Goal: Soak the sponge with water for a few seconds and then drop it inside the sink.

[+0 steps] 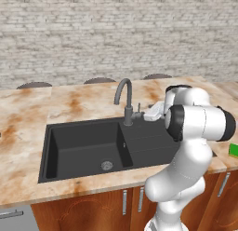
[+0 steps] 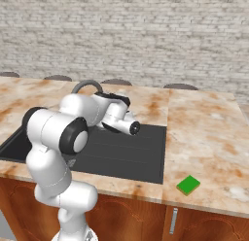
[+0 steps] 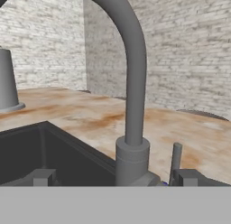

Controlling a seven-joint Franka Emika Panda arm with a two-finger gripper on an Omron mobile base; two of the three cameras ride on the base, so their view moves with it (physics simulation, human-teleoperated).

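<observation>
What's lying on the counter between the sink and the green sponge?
Nothing: in the right base view, just bare marble counter lies between the sink and the sponge.

The faucet [image 3: 131, 83] stands directly ahead at the frame's centre, its lever [image 3: 176, 157] just right; a grey object stands on the desk [image 3: 81, 112] to the left behind it.

My arm is a glossy white, rounded tubular arm [image 1: 186, 146] with bulbous links, black bands ringing its joints, and a dark round cap on one link's end. Two small dark grey blocky fingertips [image 3: 43, 177] finish it.
</observation>
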